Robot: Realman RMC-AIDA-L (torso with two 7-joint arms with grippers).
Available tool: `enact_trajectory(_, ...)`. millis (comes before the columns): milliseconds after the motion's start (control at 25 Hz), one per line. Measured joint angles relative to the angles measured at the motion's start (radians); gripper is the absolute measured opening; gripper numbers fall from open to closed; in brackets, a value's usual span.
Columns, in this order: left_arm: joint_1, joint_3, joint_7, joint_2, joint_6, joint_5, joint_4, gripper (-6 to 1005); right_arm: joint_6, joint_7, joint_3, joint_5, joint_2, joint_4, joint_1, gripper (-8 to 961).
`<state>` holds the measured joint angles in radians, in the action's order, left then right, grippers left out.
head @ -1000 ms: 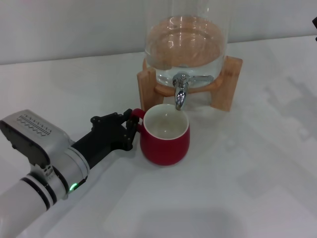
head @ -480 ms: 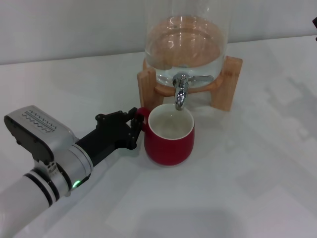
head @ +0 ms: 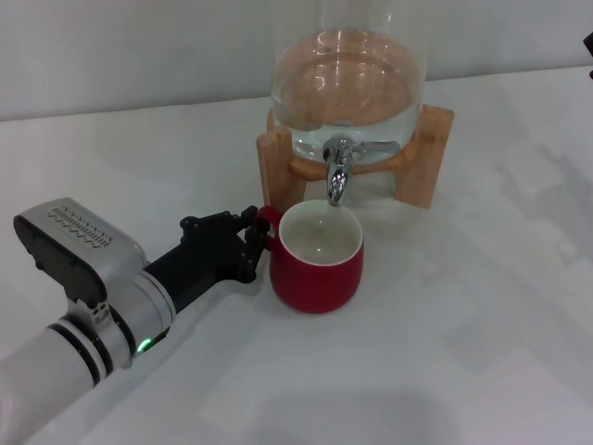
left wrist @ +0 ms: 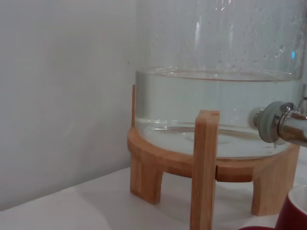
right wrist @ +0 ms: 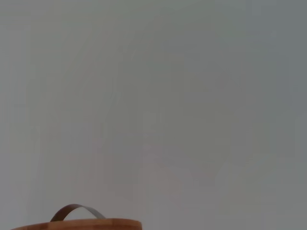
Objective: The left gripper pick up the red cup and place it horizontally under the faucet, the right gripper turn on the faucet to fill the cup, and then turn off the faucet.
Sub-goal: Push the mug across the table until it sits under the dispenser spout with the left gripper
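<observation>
Head view shows a white, matte tabletop [head: 482, 315] running back to a plain pale-grey wall [head: 139, 46], with faint lighter patches across the surface to the right of the clear glass water dispenser [head: 350, 79]. That dispenser sits in a light wooden stand [head: 422, 153] near the wall and is partly filled with water. Its small shiny chrome faucet [head: 337, 176], spout turned down, juts out from the front of the dispenser.

Directly below the faucet stands the squat dark-red ceramic cup [head: 316, 260], upright on the table, its cream-white inside open to the spout just above its rim. The cup's small red loop handle points away from the dispenser's right side, toward the left gripper [head: 248, 243], a black fingered claw on a thick silver-grey arm with a black ring and a green light. The claw's fingers are closed around that handle, grasping the cup.

From the left wrist camera, the dispenser's stand leg [left wrist: 204, 167] rises in front of the water-filled glass, with the wall behind it.

At the far right edge of the head view, level with the dispenser, a sliver of the black right gripper [head: 589, 42] shows; whether it is clenched or released cannot be told.
</observation>
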<state>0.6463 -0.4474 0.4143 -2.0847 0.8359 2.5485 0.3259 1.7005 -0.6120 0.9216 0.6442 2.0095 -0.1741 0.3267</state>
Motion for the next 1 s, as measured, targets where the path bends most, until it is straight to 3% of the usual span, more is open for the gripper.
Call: enact_trajectory(1000,0.031,0.006,0.000,0.000,-0.023,0.001,-0.004,128,0.002,0.000,0.000,0.000,0.000,0.002,0.000,782)
